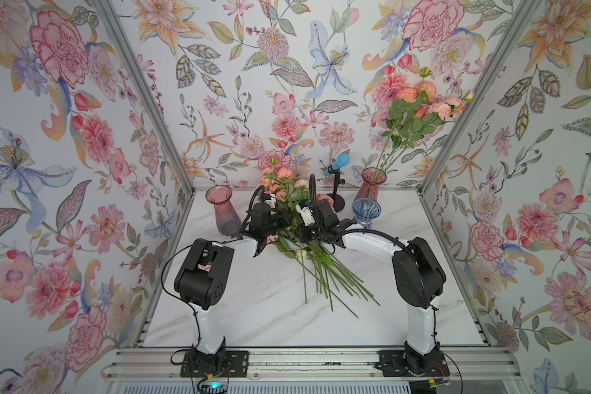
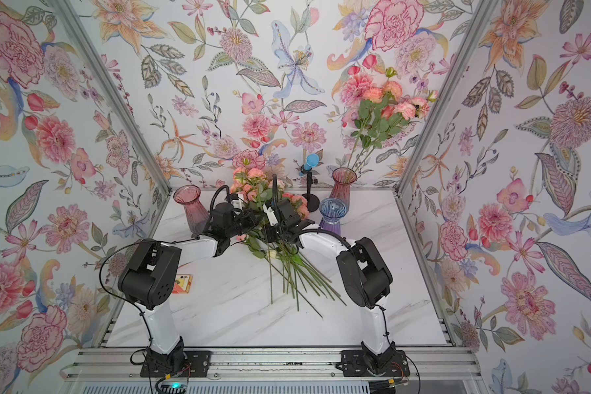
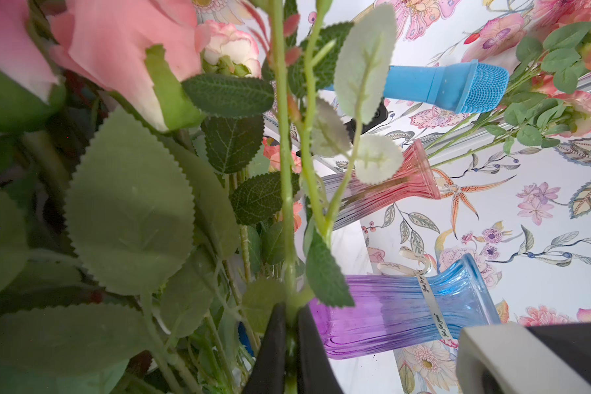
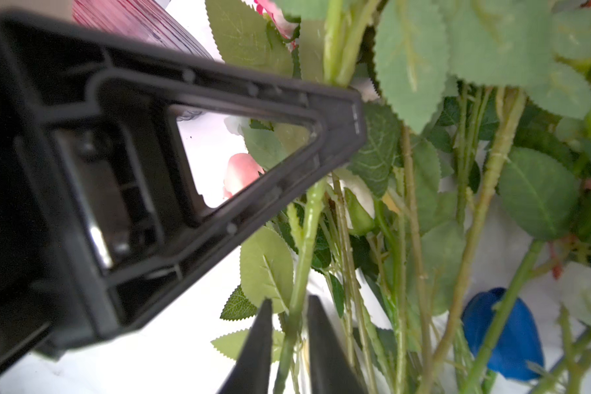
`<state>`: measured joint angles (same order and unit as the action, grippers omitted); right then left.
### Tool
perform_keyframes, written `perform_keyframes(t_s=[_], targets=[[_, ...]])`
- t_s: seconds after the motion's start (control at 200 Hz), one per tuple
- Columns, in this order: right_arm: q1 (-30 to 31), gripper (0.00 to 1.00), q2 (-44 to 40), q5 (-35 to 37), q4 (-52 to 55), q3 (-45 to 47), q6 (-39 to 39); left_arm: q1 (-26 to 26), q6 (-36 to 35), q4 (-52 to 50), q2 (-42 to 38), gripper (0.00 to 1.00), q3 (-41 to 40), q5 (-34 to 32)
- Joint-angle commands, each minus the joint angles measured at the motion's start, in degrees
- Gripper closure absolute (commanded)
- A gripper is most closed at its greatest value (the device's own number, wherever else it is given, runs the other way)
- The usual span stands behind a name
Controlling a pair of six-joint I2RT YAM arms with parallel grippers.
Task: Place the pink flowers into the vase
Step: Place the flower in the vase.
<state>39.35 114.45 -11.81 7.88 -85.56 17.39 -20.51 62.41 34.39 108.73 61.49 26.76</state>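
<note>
A pile of pink flowers (image 1: 287, 191) lies mid-table in both top views, stems (image 1: 325, 279) fanned toward the front edge. More pink flowers (image 1: 420, 102) stand in the pink vase (image 1: 373, 184) at the back right. My left gripper (image 3: 291, 307) is shut on one green stem (image 3: 285, 170) in the pile; it reaches in from the left (image 1: 285, 223). My right gripper (image 4: 290, 302) comes from the right (image 1: 304, 232) and closes on a green stem (image 4: 304, 238) just beside the left gripper's black finger (image 4: 219, 153). A pink rose (image 3: 116, 51) shows in the top left corner of the left wrist view.
An empty pink vase (image 1: 223, 211) stands left of the pile and a blue-and-purple vase (image 1: 365, 211) to its right. A blue microphone (image 1: 337, 163) on a black stand sits behind. A blue bloom (image 4: 505, 334) and a white bud (image 4: 359, 194) lie among the stems. A card (image 2: 182, 283) lies near the left arm.
</note>
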Motion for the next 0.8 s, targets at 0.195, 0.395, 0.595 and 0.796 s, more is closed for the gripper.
perform_keyframes(t_s=[0.195,0.395,0.595,0.796], targets=[[-0.4,1.0,-0.1,-0.3,-0.8,-1.5,0.0,0.4,-0.5,1.5,-1.1,0.89,0.0,-0.1],[-1.4,1.0,-1.3,-0.3,-0.7,-0.4,-0.2,0.4,-2.3,-0.3,-1.4,0.63,0.5,-1.2],[-1.9,1.0,-2.4,-0.3,-0.7,1.3,-0.4,1.1,-3.6,-1.8,-2.4,0.46,0.6,-1.9],[-5.4,1.0,-4.2,-0.6,-0.2,1.9,-0.9,2.5,-5.3,-3.9,-5.8,0.18,0.2,-2.1]])
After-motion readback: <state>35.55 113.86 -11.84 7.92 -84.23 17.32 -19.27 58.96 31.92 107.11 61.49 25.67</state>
